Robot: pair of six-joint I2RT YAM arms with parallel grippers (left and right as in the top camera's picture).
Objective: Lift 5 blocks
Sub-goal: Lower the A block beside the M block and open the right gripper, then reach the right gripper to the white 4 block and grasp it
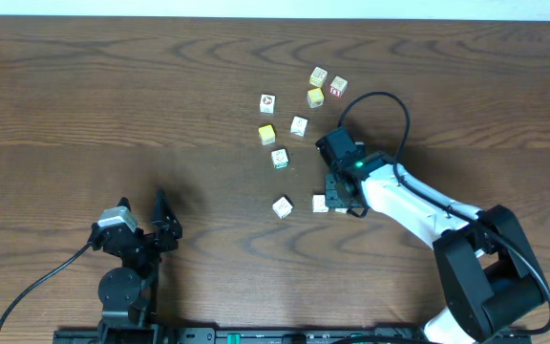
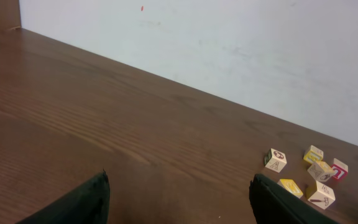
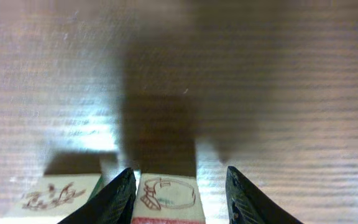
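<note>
Wooden blocks [image 1: 299, 125] lie scattered over the right half of the worktop [image 1: 113, 96]. Most form a loose cluster toward the far side, with two yellow cubes [image 1: 266, 134] among them. The right gripper [image 3: 180, 171] is down at the near end of the scatter, its jaws straddling one block [image 3: 166, 193] that has a red lower edge. One finger [image 3: 120, 196] looks to be against that block while the other stands clear of it, so the jaws are parted, not clamped. A second block [image 3: 61, 194] sits just beside it on the left, close to the touching finger. The left gripper [image 2: 180, 176] rests well apart at near left, spread wide and empty.

Judging from this, the step in hand is the release of this one block. To do it well:
- Part the jaws so both pads come clear of the block.
- Keep the outer finger from nudging the neighbour.
- Open gently, then rise straight up.

The likely faults are the block twisting as the jaws open or the neighbour being dragged along.
</note>
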